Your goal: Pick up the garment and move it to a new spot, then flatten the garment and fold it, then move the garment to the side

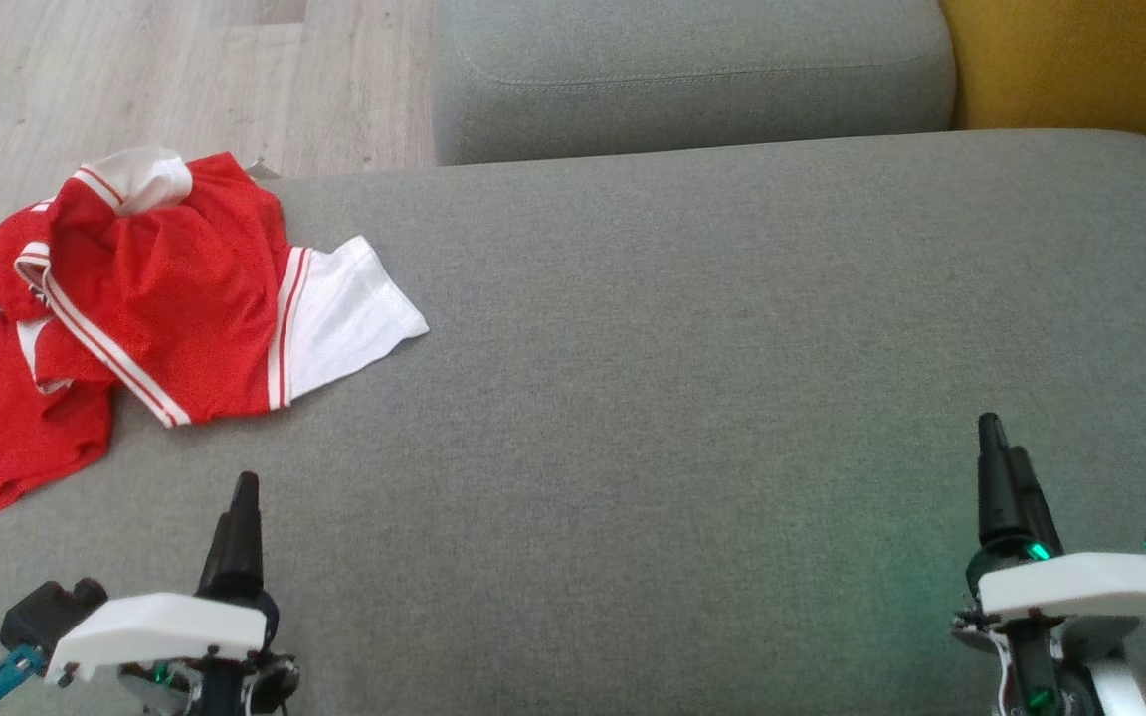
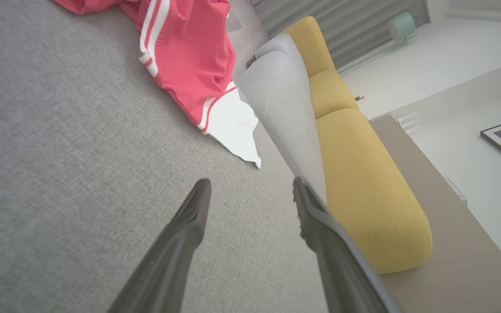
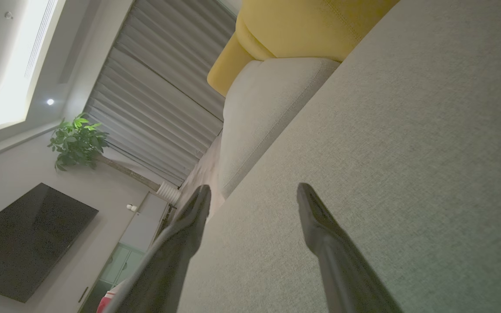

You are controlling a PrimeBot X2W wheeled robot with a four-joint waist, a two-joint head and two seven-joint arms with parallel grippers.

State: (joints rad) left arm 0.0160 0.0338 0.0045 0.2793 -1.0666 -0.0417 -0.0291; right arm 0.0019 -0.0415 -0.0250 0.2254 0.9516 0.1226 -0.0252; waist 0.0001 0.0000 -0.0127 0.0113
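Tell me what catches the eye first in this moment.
The crumpled red and white garment stands out, lying at the left end of the grey sofa seat. The left gripper and right gripper hover open over the seat's near side, holding nothing. A yellow cushion shows at the upper right.

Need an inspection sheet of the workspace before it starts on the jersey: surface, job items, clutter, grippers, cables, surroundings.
Surface: grey sofa seat, fabric, bare across the middle and right.
Job's things: garment, a crumpled heap at the seat's left end, one white sleeve spread flat, not yet gripped.
Clutter: nothing seen.
Grippers: left gripper open, empty, short of the garment; right gripper open, empty, over bare seat.
Cables: nothing seen.
Surroundings: wooden floor, grey back cushion, yellow cushion, curtains, plant, dark screen.
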